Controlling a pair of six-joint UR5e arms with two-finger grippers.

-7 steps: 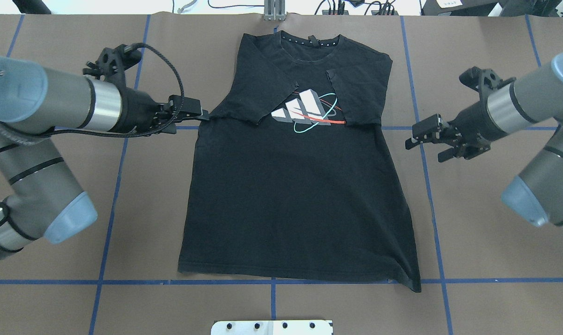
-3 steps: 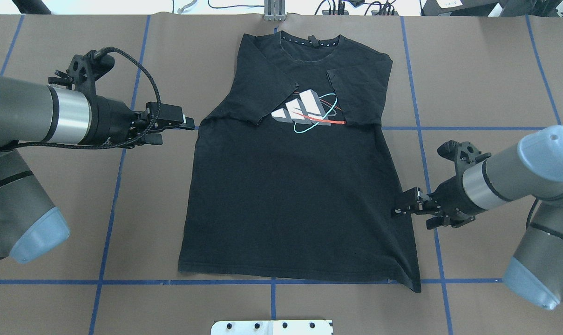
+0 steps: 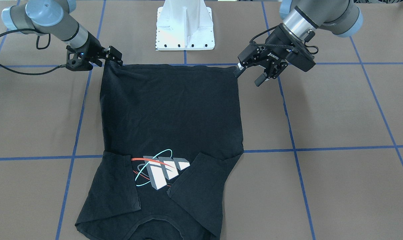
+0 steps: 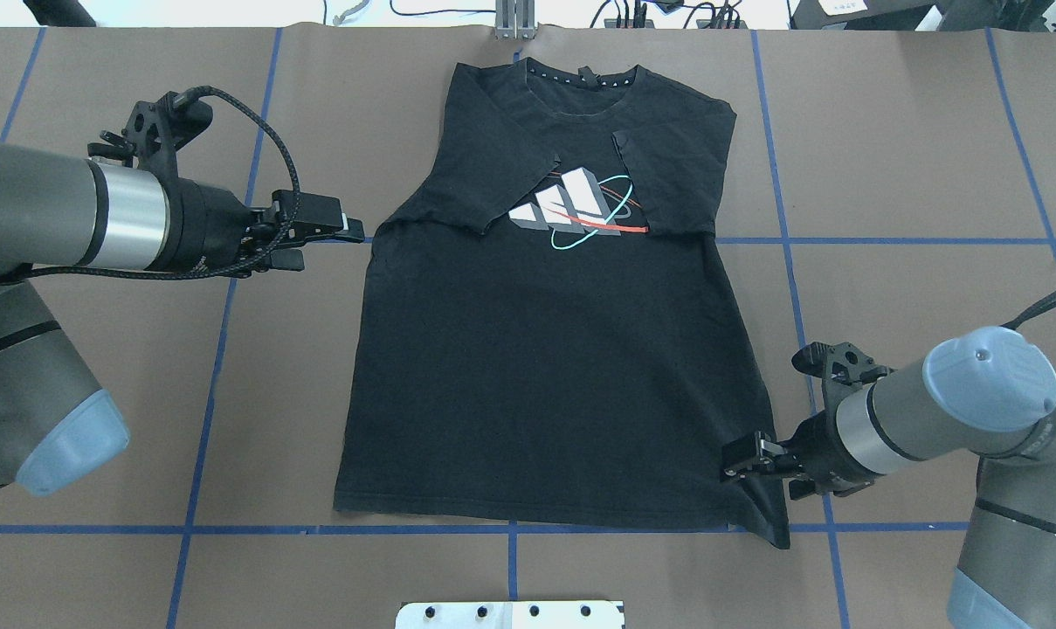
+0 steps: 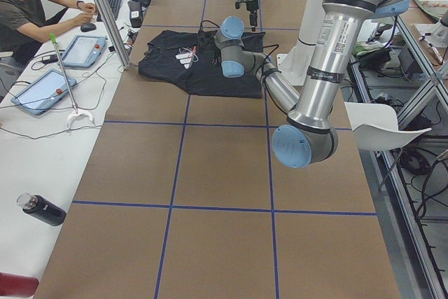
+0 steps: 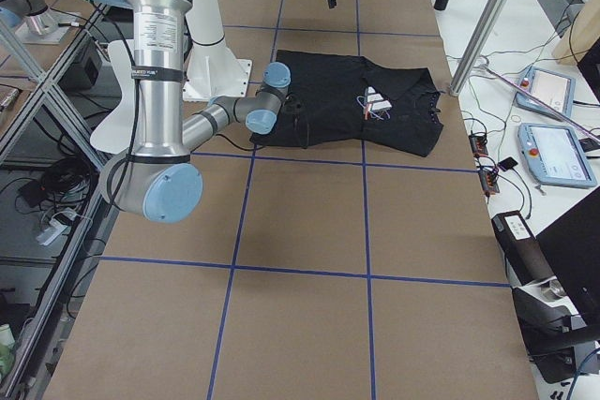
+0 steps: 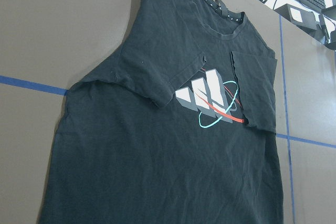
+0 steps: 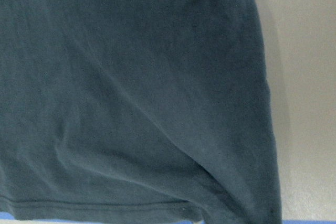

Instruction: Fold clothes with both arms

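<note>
Brown paper-covered table, gridded with blue tape lines. White pedestal base at the near edge, midway between the arms.

Black T-shirt flat at table centre, chest up. Hem nearest the base, along a tape line. Right hem corner slightly past that line. Both short sleeves folded inward over the chest, their edges meeting the print from either side. Print of white-grey slanted blocks with red and teal ellipses. Collar farthest out, close to the far table edge. Cables on a white surface beyond that edge.

Side table along the far side in the end views: two tablets, a dark bottle, a seated person with a hand at a mouse. White chair behind the robot.

Right gripper low at the right hem corner, tips over the fabric's edge. Wrist view filled with dark cloth and a hem seam, no fingers showing. Jaws open, not clamped on the cloth.

Left gripper just off the shirt's left edge, jaws parted wide, nothing between them. Front and overhead views at odds on how far along that edge. Braided black cable looping over the wrist.
</note>
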